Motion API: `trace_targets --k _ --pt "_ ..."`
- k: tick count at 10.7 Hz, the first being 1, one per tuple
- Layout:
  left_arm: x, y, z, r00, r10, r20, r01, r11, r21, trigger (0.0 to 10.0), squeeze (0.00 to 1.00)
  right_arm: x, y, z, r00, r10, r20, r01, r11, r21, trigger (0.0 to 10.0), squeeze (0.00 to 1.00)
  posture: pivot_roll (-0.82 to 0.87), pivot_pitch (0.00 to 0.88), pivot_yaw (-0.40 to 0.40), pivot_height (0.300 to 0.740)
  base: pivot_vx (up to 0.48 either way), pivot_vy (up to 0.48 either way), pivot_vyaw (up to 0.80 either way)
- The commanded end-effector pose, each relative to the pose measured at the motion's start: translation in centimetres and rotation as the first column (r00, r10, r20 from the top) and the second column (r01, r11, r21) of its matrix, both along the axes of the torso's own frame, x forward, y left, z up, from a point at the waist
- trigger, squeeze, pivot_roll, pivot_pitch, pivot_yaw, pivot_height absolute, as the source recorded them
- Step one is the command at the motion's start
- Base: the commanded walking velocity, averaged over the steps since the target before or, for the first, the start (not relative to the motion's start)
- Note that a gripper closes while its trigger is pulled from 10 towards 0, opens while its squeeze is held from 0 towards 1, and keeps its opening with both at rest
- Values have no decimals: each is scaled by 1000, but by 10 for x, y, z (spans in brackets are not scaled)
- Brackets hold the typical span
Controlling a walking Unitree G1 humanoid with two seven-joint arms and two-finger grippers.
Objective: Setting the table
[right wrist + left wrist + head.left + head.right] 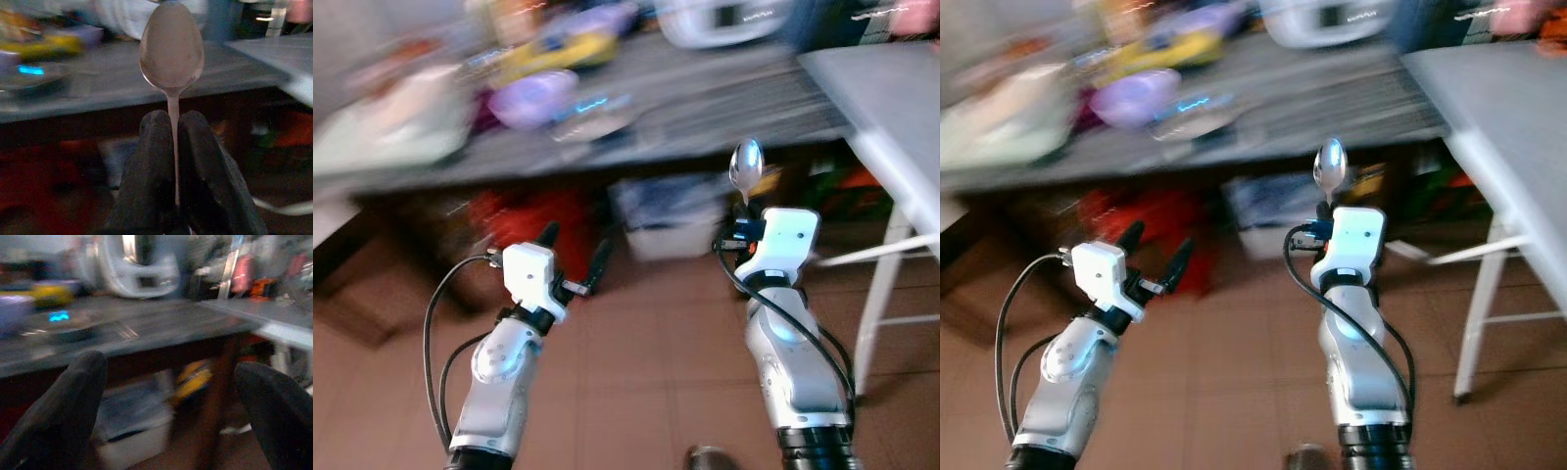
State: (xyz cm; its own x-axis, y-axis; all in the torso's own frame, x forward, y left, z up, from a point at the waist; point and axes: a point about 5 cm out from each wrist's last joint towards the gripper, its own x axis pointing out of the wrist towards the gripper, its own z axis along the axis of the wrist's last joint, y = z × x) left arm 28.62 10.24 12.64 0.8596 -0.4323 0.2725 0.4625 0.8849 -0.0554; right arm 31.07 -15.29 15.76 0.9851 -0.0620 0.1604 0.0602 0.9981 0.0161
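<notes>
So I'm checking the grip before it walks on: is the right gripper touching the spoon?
Touching. The right wrist view shows the right gripper with both fingers pressed against the handle of the spoon, bowl up.

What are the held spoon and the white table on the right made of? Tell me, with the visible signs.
Spoon: looks like polished metal, probably steel, judging by its silvery grey sheen and thin stem clamped in the right gripper.
White table: smooth matte white top on slim white legs, which look like painted metal tubing; the blur leaves the top's material open.
</notes>
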Motion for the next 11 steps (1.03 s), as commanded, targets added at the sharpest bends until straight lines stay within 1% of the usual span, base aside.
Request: trace_targets --k 1,3,4,5,7,11 --pt "0 10 -2 1000 27 -2 -26 999 26 10000 0 0 10 6 999 25 27 -25 1000 17 10000 0 -96 122 95 740 480 0 0" --pt "0 8 -2 1000 28 -5 -27 999 24 10000 0 0 9 6 999 26 28 -26 1000 12 10000 0 -101 120 92 740 480 0 0" --pt "1 7 -2 1000 28 -5 -28 999 23 10000 0 0 10 8 999 37 35 -36 999 -20 10000 0 -103 121 91 740 480 0 0" --pt "1 7 -2 1000 28 -5 -28 999 23 10000 0 0 12 10 998 41 46 -39 998 -51 10000 0 -104 120 90 740 431 0 800" --pt "1 7 -2 1000 30 -6 -30 999 22 10000 0 0 11 9 998 36 44 -35 999 -29 10000 0 -102 120 90 740 412 0 697" --pt "0 5 -4 1000 26 -9 -25 999 21 10000 0 1 11 9 998 33 46 -32 999 -20 10000 0 -104 120 87 740 398 0 0"
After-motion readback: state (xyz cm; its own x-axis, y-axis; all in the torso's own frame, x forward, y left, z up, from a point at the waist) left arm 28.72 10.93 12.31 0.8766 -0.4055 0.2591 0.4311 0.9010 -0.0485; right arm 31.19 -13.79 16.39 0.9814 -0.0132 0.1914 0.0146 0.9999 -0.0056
